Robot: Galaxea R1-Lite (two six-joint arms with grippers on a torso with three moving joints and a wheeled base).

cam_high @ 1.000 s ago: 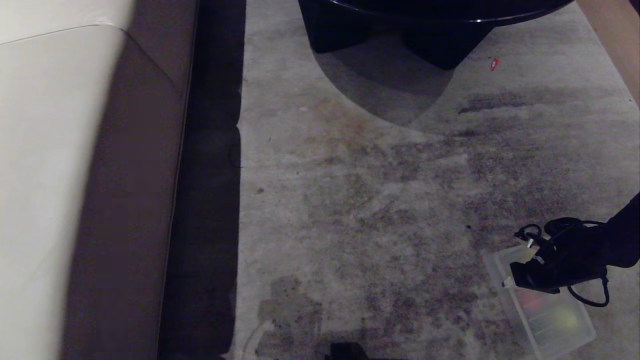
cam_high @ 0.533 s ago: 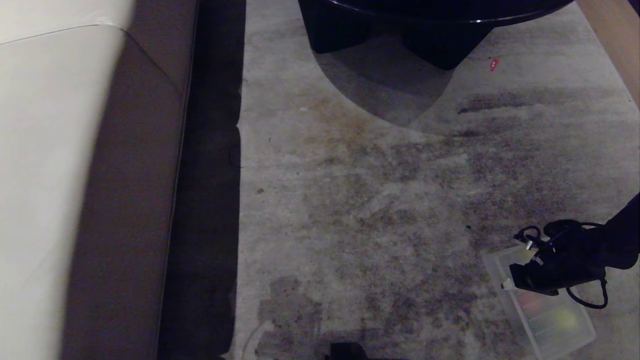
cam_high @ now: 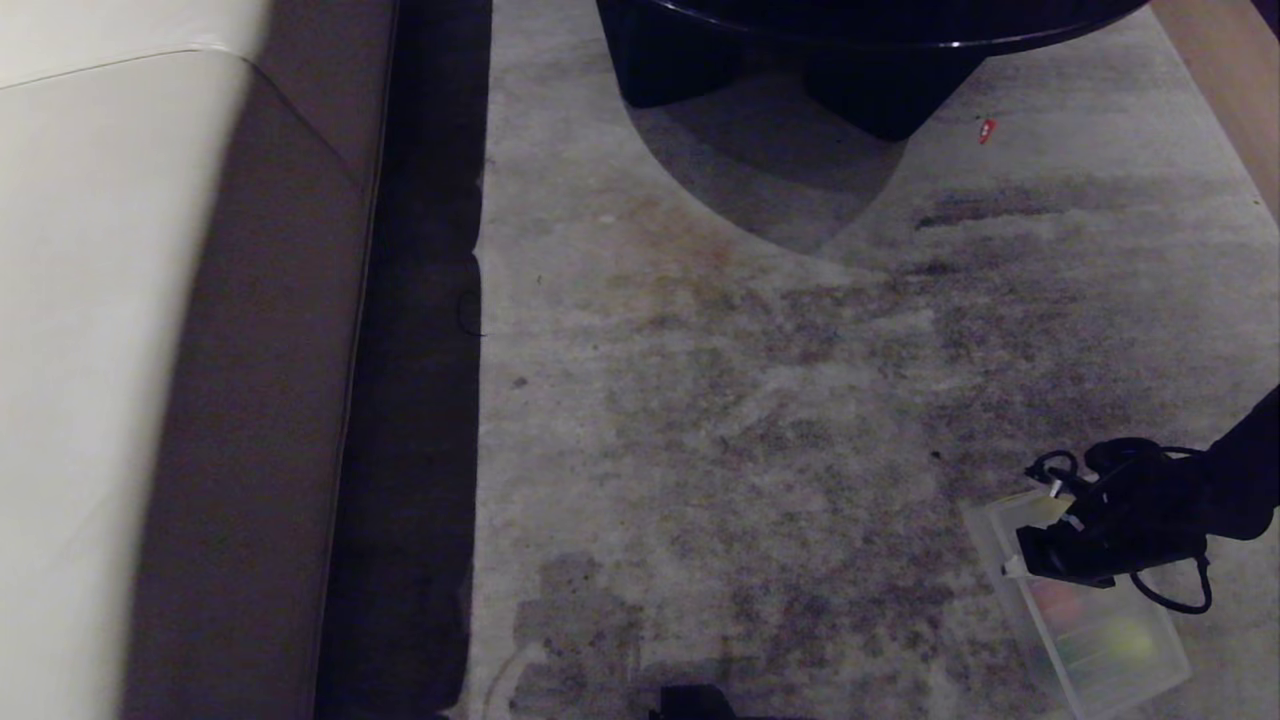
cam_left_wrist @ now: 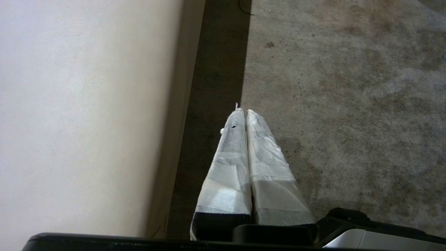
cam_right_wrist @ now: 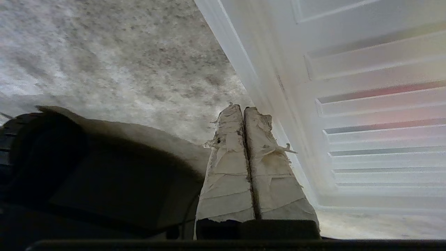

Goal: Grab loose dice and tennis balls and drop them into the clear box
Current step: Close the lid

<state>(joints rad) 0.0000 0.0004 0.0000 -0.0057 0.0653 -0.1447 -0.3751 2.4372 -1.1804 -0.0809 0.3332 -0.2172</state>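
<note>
One right claw [cam_right_wrist: 243,108] | pressed together, empty | just beside clear box [cam_right_wrist: 348,104] edge

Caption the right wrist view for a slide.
Right tool, fingers shut and empty, at the edge of the ribbed translucent lid over mottled grey carpet.

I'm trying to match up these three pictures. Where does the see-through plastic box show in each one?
Head view: clear box at lower right, partly under the right claw.
Left wrist view: not in it.
Right wrist view: its ribbed pale surface fills the side beside the shut claw tips.
Shared landmark: the mottled grey carpet.
</note>
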